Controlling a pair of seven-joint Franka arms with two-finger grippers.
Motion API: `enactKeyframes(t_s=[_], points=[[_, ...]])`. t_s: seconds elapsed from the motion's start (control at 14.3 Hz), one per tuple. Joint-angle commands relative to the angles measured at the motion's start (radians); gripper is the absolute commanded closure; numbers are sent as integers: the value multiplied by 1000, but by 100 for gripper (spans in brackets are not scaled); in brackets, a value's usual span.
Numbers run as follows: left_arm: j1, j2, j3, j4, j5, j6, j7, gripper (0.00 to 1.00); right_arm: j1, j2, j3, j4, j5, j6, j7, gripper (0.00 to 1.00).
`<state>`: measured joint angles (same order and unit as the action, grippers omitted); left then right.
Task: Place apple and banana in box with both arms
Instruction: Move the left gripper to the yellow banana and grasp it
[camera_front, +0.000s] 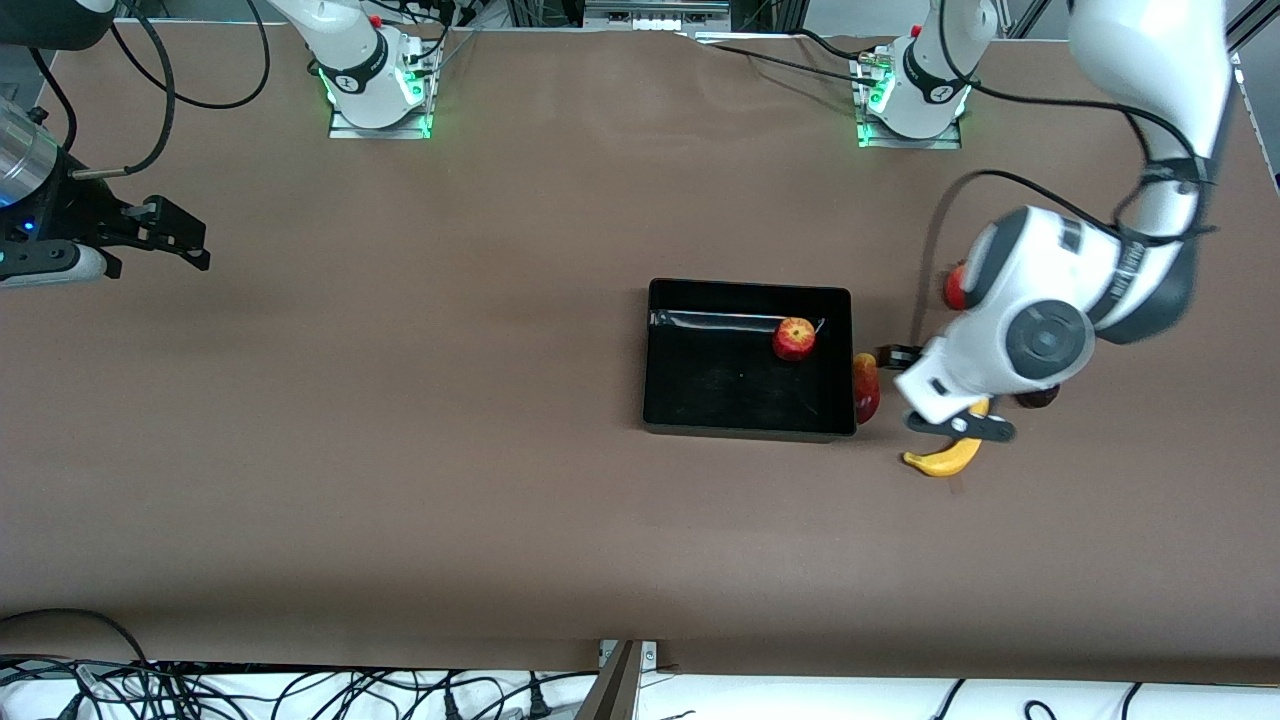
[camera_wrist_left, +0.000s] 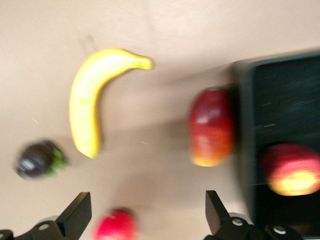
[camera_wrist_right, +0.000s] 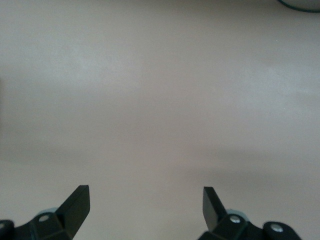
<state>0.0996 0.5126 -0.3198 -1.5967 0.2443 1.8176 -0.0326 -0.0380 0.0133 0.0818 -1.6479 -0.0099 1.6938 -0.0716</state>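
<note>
The black box (camera_front: 748, 420) lies mid-table, and the apple (camera_front: 794, 338) rests inside it near a corner toward the left arm's end. The banana (camera_front: 945, 458) lies on the table outside the box, toward the left arm's end. My left gripper (camera_front: 955, 425) hovers over the banana and hides part of it. In the left wrist view the left gripper (camera_wrist_left: 147, 215) is open and empty, with the banana (camera_wrist_left: 87, 100), box (camera_wrist_left: 280, 100) and apple (camera_wrist_left: 291, 169) below it. My right gripper (camera_front: 188, 243) waits at the right arm's end. The right wrist view shows the right gripper (camera_wrist_right: 146, 205) open over bare table.
An elongated red-yellow fruit (camera_front: 866, 388) lies against the box's outer wall, and it also shows in the left wrist view (camera_wrist_left: 211, 126). A round red fruit (camera_front: 955, 287) and a dark fruit (camera_front: 1040, 398) lie near the banana, partly hidden by the left arm.
</note>
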Motion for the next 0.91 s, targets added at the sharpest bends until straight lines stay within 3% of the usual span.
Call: enactKeyframes(t_s=[0.0, 0.28, 0.7, 0.77, 0.84], points=[[55, 85, -5, 15, 73, 125, 269, 0, -17, 4, 15, 14, 2, 7, -4, 0], [152, 205, -5, 6, 99, 376, 598, 0, -17, 4, 16, 14, 4, 7, -4, 0], [170, 234, 2, -55, 108, 456, 617, 90, -17, 4, 16, 14, 4, 6, -4, 0], [170, 234, 2, -57, 108, 454, 617, 100, -17, 4, 16, 14, 4, 6, -4, 0], [170, 228, 2, -57, 108, 447, 619, 100, -17, 4, 16, 14, 4, 6, -4, 0]])
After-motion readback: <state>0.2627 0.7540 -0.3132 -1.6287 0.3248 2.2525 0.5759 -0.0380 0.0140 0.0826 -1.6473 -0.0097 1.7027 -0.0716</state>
